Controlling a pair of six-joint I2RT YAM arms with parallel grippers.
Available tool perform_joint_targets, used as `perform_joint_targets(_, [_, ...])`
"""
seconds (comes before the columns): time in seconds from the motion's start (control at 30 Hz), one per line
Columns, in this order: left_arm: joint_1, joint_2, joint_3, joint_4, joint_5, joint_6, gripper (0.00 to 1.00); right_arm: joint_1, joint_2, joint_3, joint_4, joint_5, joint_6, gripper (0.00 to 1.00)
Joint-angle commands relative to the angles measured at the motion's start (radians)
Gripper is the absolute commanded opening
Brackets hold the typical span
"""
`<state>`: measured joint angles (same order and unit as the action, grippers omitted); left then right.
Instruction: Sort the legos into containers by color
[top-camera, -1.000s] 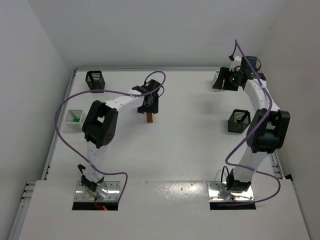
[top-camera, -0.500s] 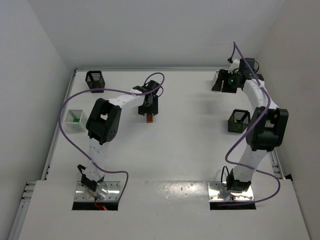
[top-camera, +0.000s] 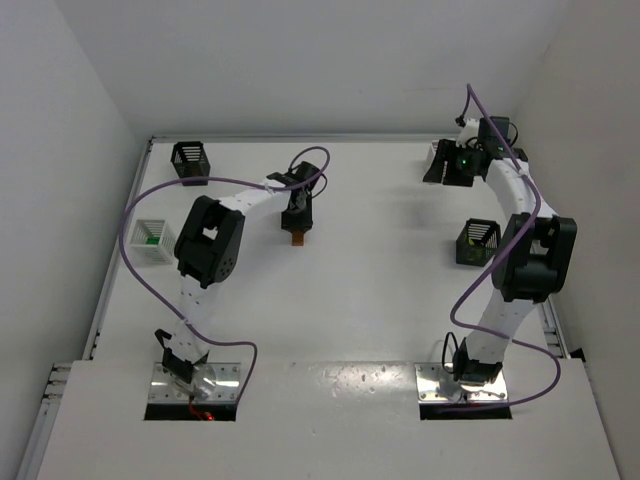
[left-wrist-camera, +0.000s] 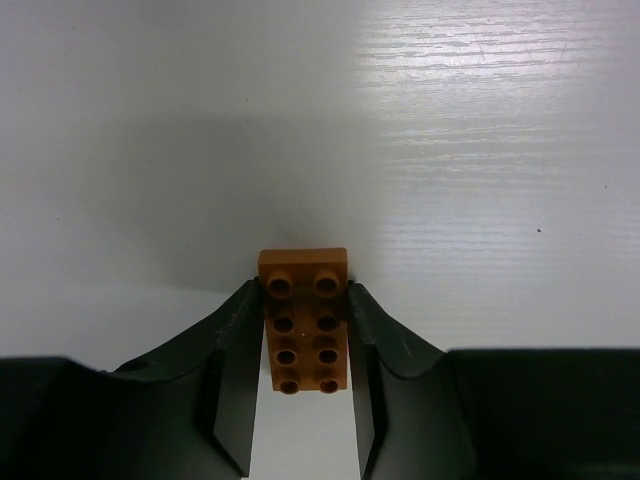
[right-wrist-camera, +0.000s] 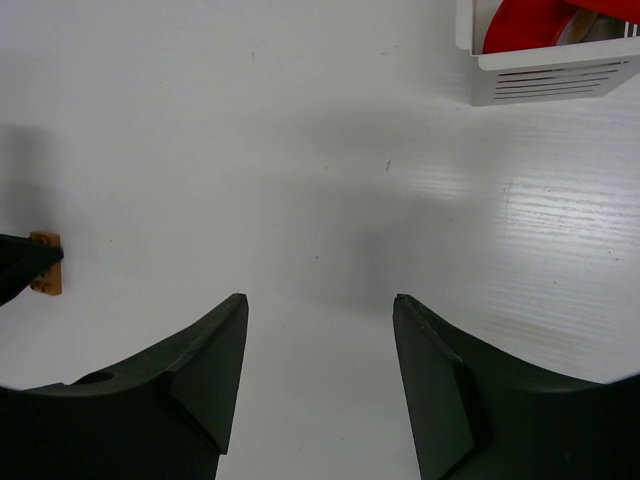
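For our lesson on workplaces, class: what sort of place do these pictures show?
Probably a robotics lab test cell: a left arm and right arm bolted to a white table, plain white walls around it, small baskets and a brick for sorting.

On the worktop (top-camera: 380, 280) four baskets stand apart: the far-left basket (top-camera: 190, 166) in the far left corner, the left-edge basket (top-camera: 140, 229) nearer along that edge, the far-right basket (right-wrist-camera: 548, 80) (pieces (right-wrist-camera: 520, 20) lie inside it), and the right basket (top-camera: 470, 251) nearer on the right. The brick (left-wrist-camera: 304, 320) sits left of centre, between the left gripper's (left-wrist-camera: 304, 292) fingers (left-wrist-camera: 235, 345), touching both.
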<state>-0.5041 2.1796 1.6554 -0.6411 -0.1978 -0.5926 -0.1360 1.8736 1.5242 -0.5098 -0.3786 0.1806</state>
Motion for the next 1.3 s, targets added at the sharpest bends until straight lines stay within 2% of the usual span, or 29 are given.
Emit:
perform_joint_targets(0.0, [0.007,-0.006,-0.025,0.009,0.018,-0.021,0.18,-0.005,-0.002,0.001,0.007,-0.006,0.007,0.6])
perform_joint_targets(0.07, [0.007,-0.056,-0.025,0.02,0.018,-0.009,0.11,-0.005,-0.002,-0.009,0.007,-0.016,0.007,0.6])
perform_joint_targets(0.23, [0.047,-0.176,-0.005,0.043,-0.023,0.034,0.11,-0.005,-0.057,-0.099,0.007,-0.078,-0.004,0.58])
perform_joint_targets(0.43, [0.172,-0.377,-0.057,0.271,-0.098,0.158,0.08,0.013,-0.105,-0.193,0.027,-0.132,-0.023,0.57])
perform_joint_targets(0.53, [0.26,-0.386,-0.013,0.345,-0.107,0.183,0.08,0.013,-0.114,-0.205,0.027,-0.154,-0.023,0.57])
perform_joint_targets(0.7, [0.389,-0.316,0.105,0.423,-0.126,0.22,0.08,0.013,-0.114,-0.223,0.045,-0.189,-0.013,0.55])
perform_joint_targets(0.87, [0.495,-0.175,0.268,0.489,-0.15,0.24,0.07,0.013,-0.114,-0.233,0.045,-0.2,-0.013,0.55])
perform_joint_targets(1.1, [0.561,-0.005,0.457,0.514,-0.15,0.218,0.07,0.013,-0.114,-0.242,0.036,-0.2,-0.013,0.55])
perform_joint_targets(1.27, [0.57,0.026,0.442,0.532,-0.172,0.237,0.06,0.013,-0.114,-0.242,0.036,-0.2,-0.013,0.54])
